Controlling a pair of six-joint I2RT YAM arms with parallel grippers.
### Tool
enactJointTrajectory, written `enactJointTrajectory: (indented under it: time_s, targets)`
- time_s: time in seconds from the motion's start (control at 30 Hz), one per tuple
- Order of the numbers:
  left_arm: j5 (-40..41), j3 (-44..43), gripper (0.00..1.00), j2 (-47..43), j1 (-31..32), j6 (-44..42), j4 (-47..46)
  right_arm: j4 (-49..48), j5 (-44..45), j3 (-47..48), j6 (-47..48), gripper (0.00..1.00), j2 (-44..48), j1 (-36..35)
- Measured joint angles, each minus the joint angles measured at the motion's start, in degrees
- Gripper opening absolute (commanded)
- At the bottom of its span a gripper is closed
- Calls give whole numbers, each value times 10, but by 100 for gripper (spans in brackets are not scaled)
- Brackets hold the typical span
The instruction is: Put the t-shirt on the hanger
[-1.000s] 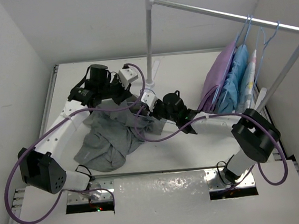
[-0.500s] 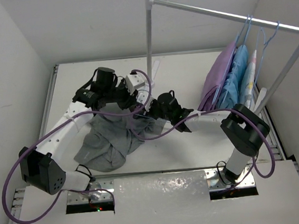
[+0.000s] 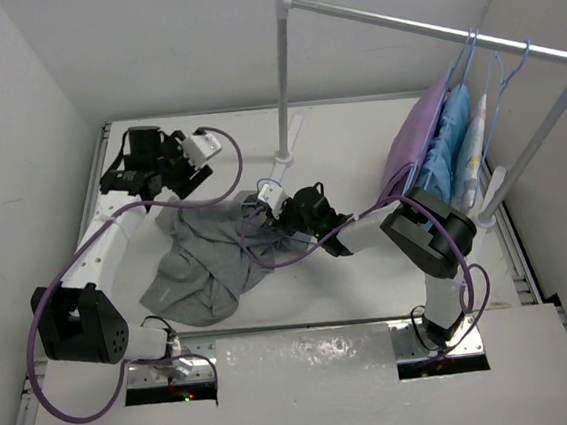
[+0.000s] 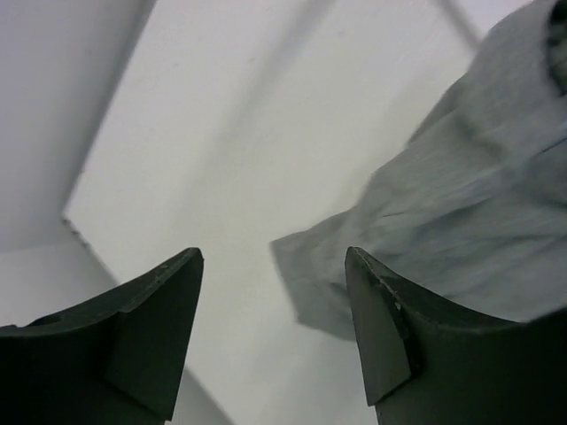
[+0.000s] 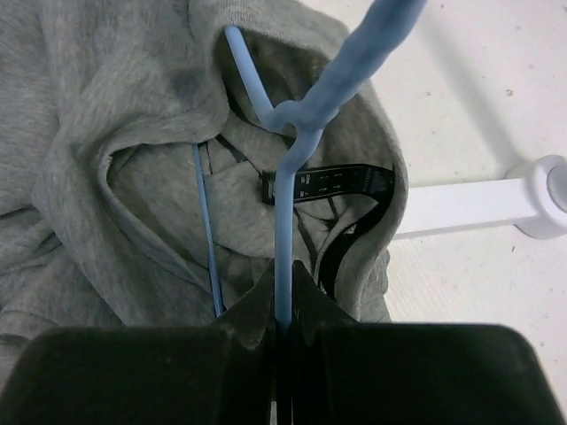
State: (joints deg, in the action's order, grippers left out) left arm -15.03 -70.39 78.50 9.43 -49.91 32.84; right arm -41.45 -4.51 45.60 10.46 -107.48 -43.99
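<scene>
The grey t-shirt (image 3: 203, 260) lies crumpled on the table left of centre. My right gripper (image 3: 259, 213) is over its collar, shut on the pale-blue wire hanger (image 5: 283, 221). In the right wrist view the wire runs up from between the fingers (image 5: 283, 270), and its lower part reaches inside the t-shirt's (image 5: 106, 115) neck opening beside the black label (image 5: 328, 181). My left gripper (image 3: 180, 177) hovers at the back left, apart from the cloth. In the left wrist view it (image 4: 273, 257) is open and empty above bare table, with a t-shirt edge (image 4: 478, 221) to the right.
A white clothes rack stands at the back, its post (image 3: 280, 72) behind the shirt and its foot (image 5: 496, 204) near the collar. A purple garment (image 3: 418, 144) and a light-blue one (image 3: 453, 146) hang at the right. A wall borders the table's left side.
My left gripper has opened, let go of the t-shirt and drawn away to the back left. The right gripper has shifted slightly left with the hanger.
</scene>
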Motion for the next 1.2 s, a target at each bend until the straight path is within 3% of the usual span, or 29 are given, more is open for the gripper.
enactJointTrajectory:
  time_s: [0.1, 0.23, 0.4, 0.43, 0.53, 0.57, 0.63, 0.8, 0.83, 0.87, 0.93, 0.97, 1.03, 1.1, 1.2]
  targets:
    - [-20, 53, 69, -5, -25, -96, -27, -3, 0, 0, -1, 0, -2, 0]
    - [-93, 78, 71, 19, 2, -193, -2, -5, 0, 2, -1, 0, -2, 0]
    - [-133, 84, 68, 88, 37, -227, -32, -5, 0, 2, -2, 0, -2, 0]
    - [-136, 92, 65, 96, 38, -226, -47, -6, 0, 2, -1, 0, -2, 0]
    - [-126, 108, 37, 119, 43, -219, -85, -10, 0, 2, -2, 0, -2, 0]
    - [-119, 109, 21, 129, 45, -216, -94, -12, 0, 2, -2, 0, -2, 0]
    - [-113, 111, 3, 144, 46, -207, -109, -14, 0, 0, -6, 0, -1, 2]
    - [-130, 131, 0, 131, 41, -192, -111, -10, 7, -1, -6, 0, 1, 11]
    - [-134, 131, 0, 123, 38, -186, -107, -10, 6, -1, -8, 7, 3, 10]
    - [-139, 131, 0, 114, 33, -182, -100, -10, 6, -1, -12, 23, 8, 9]
    - [-141, 131, 0, 89, 20, -165, -87, -8, 7, -1, -22, 38, 27, 8]
    - [-140, 131, 0, 70, 9, -153, -86, -2, 7, -3, -24, 51, 44, 7]
    - [-139, 131, 0, 32, -6, -133, -86, 13, 11, -4, -31, 59, 77, 4]
    - [-139, 131, 0, -1, -14, -108, -83, 37, 20, -4, -33, 76, 112, 3]
    - [-130, 130, 0, -32, -18, -52, -75, 100, 59, 11, -42, 83, 164, 2]
